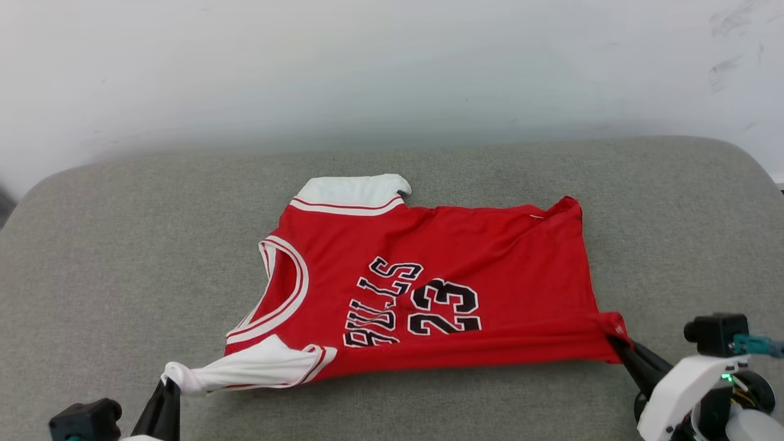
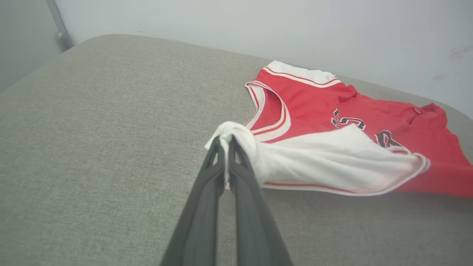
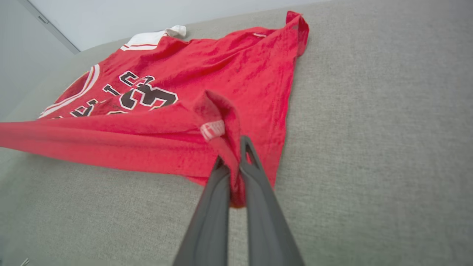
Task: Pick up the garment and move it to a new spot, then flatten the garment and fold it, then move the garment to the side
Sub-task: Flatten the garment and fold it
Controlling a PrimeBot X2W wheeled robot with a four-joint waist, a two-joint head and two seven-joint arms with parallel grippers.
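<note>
My left gripper (image 2: 225, 143) pinches the garment (image 1: 441, 245) by its white sleeve (image 2: 332, 159), my right gripper (image 3: 233, 166) by its hem corner (image 3: 216, 123); it lies spread on the grey cushion (image 1: 122, 245). I judge this is the flattening step; next, fold this near edge across.

Garment (image 1: 465, 257) lying across the bench (image 1: 122, 245)
Its collar points left, its hem right; the left gripper (image 1: 166, 383) pinches the near-left sleeve, the right gripper (image 1: 615, 342) the near-right hem corner; a wall (image 1: 392, 61) stands behind.
</note>
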